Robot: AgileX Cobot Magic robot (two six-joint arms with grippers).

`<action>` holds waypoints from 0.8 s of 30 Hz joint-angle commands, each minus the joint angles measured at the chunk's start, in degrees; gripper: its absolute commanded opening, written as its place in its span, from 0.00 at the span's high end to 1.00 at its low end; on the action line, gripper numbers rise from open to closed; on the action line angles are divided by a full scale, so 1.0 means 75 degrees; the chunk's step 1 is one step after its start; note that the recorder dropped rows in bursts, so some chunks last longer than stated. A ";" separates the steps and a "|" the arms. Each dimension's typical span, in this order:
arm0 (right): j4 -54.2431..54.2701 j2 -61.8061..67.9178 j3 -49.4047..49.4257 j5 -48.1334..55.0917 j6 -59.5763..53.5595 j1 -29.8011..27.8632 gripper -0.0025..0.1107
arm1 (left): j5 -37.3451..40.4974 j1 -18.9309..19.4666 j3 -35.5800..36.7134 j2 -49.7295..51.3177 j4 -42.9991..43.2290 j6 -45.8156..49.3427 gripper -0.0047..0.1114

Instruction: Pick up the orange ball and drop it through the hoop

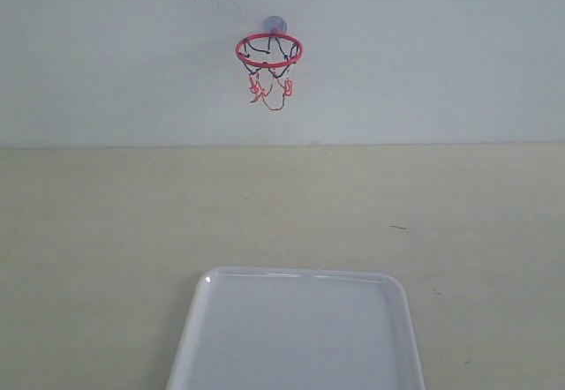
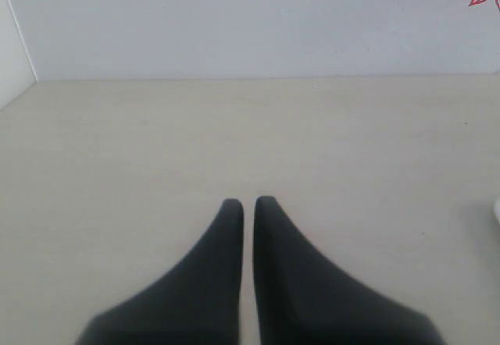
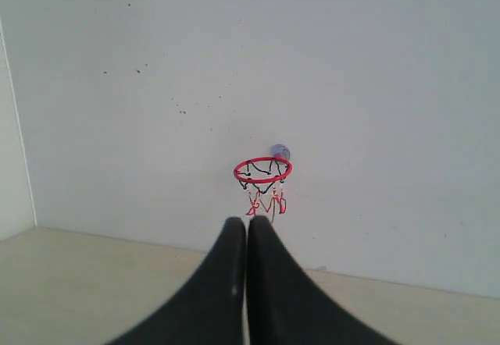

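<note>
Pickup is not yet starting: the left gripper [image 2: 248, 201] and right gripper [image 3: 247, 222] are showing jaws closed on nothing, the orange ball is appearing in no view, and the hoop [image 1: 269, 50] is hanging at upper centre of the exterior frame, so finding the ball is probably coming first.

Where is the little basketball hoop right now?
In the exterior view the hoop hangs on the back wall, near the middle, well above the table and beyond the white tray.

open air around hoop [image 1: 268, 62], tray [image 1: 300, 272] on table [image 1: 88, 231]
</note>
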 commanded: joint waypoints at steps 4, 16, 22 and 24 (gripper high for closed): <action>0.0509 -0.0027 0.0029 0.0067 -0.2190 0.0016 0.98 | -0.0022 0.0032 0.0020 -0.0026 -0.0014 0.0031 0.92; 0.8137 0.0342 0.1157 -0.0026 -0.9094 0.0016 0.98 | -0.0022 0.0032 0.0020 -0.0026 -0.0014 0.0031 0.92; 0.7568 0.0342 0.1370 0.0282 -0.9122 0.0016 0.98 | -0.0022 0.0032 0.0020 -0.0026 -0.0014 0.0031 0.92; 0.7481 0.0342 0.1370 0.0286 -0.9122 0.0016 0.98 | -0.0022 0.0032 0.0020 -0.0026 -0.0014 0.0031 0.92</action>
